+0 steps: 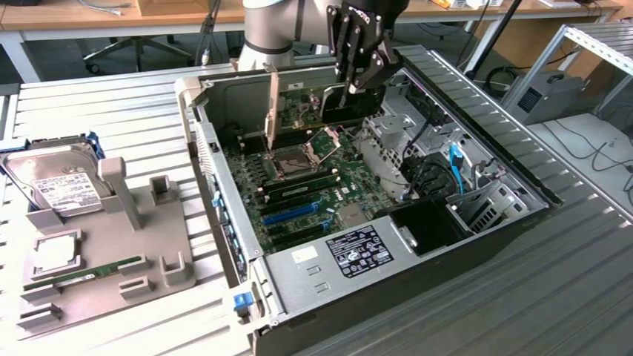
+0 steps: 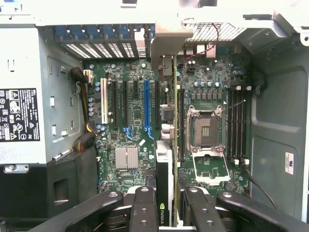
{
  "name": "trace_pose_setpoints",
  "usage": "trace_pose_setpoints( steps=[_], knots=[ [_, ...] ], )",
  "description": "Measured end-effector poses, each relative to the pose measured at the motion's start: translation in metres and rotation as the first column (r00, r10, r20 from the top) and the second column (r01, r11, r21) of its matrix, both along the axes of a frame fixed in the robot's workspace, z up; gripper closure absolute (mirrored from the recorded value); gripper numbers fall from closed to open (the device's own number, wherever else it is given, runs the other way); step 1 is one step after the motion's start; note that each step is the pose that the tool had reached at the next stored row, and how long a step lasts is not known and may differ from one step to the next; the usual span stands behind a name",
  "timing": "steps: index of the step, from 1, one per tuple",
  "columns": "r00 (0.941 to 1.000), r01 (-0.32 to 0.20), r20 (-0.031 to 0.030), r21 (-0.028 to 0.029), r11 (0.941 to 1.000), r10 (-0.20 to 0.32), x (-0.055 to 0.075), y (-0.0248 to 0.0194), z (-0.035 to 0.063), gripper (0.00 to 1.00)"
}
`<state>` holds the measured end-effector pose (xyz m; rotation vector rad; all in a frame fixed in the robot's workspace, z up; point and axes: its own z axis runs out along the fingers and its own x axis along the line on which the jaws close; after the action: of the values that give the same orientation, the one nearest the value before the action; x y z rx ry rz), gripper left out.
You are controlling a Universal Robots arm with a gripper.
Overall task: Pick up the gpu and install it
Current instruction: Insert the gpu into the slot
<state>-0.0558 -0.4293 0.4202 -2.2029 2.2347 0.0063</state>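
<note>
You have the ribbed metal table (image 1: 554, 297) carrying everything, and the open computer case (image 1: 207, 148) lying on its side on it is your reference.

Inside the case, the green motherboard (image 1: 336, 194) covers the floor. The silver power supply (image 1: 342, 256), a plain sheet-metal box with a black label, fills the near end.

Outside the case, on the exterior view's left, a grey moulded fixture (image 1: 109, 274) with upright posts sits on the table. The silver hard drive (image 1: 59, 185) with its white label leans at the far end of that fixture. The narrow green RAM stick (image 1: 84, 274) lies flat in a groove nearer the front.

Your gripper (image 2: 168, 193) hangs over the far half of the case, its black fingers (image 2: 145, 205) pointing down into the opening. It is clenched on the gpu (image 2: 164, 164), one finger on each flat face.

The gpu is a thin, flat card standing on edge within the case. The wrist view shows it edge-on, running from between the fingers to its silver metal bracket (image 2: 166, 46) by the case's slotted rear wall. It lines up between the blue slot (image 2: 146, 108) and the square, metal-framed CPU socket (image 2: 205, 130). You cannot tell whether its lower edge touches a slot.
</note>
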Motion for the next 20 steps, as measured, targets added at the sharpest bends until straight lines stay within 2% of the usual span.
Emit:
trace_pose_setpoints(
  steps=[20],
  knots=[
    [1.0, 0.0, 0.0001, 0.0002, 1.0, 0.0, -0.0002, 0.0, -0.0028, 0.73]
  ],
)
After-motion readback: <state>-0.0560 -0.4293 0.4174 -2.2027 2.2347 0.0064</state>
